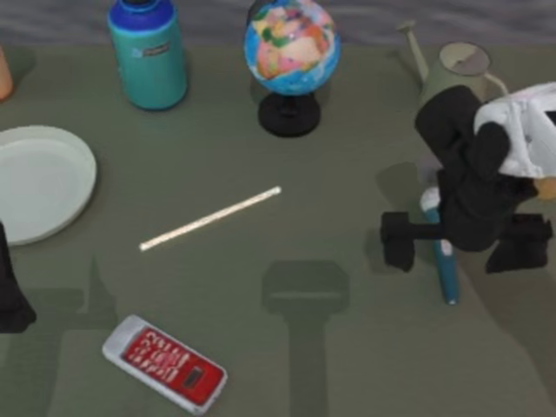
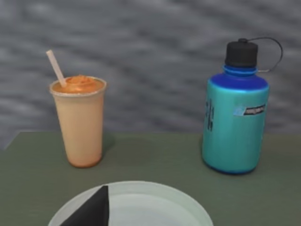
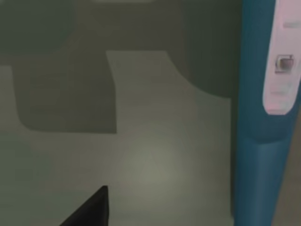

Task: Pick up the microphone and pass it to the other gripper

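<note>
The microphone (image 1: 446, 276) lies flat on the bench (image 1: 347, 200), between the spread fingers of the right gripper (image 1: 465, 243), which straddles it near the head end and grips nothing yet. It looks light and rigid; its smooth tapering handle could slip, so the thicker part by the white strip (image 3: 282, 56) seems the safest hold. The left gripper (image 1: 13, 304) sits parked far off beside the plate (image 1: 43, 182); whether its fingers are spread cannot be told.

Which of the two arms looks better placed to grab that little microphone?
The right. Its pincer hangs directly over the microphone at the table's right side, fingers spread either side. The left pincer sits parked at the far left edge.
</note>
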You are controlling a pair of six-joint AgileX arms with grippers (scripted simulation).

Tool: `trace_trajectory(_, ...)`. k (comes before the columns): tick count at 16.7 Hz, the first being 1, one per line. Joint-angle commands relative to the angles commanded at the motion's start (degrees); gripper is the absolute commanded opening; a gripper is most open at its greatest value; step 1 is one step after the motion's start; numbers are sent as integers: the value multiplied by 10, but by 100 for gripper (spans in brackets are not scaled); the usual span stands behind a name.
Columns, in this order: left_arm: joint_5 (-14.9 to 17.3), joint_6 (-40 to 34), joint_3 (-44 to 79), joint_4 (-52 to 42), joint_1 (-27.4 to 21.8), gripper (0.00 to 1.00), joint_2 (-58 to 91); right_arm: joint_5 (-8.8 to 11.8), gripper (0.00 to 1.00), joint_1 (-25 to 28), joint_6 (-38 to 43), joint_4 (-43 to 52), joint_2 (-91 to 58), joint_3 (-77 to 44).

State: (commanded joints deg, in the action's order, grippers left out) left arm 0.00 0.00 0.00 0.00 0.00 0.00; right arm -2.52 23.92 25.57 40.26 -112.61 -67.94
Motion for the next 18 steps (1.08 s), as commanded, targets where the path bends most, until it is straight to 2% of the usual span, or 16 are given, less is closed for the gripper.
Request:
trace_trajectory(4,0,0,0,0,0,100,0,0,100,-2,-1,-94,-61,32)
trace_trajectory(9,0,0,0,0,0,100,0,0,100,-3,-2,-110,-73,38)
trace_trajectory(18,0,0,0,0,0,100,0,0,32,-3,-2,-110,-73,38)
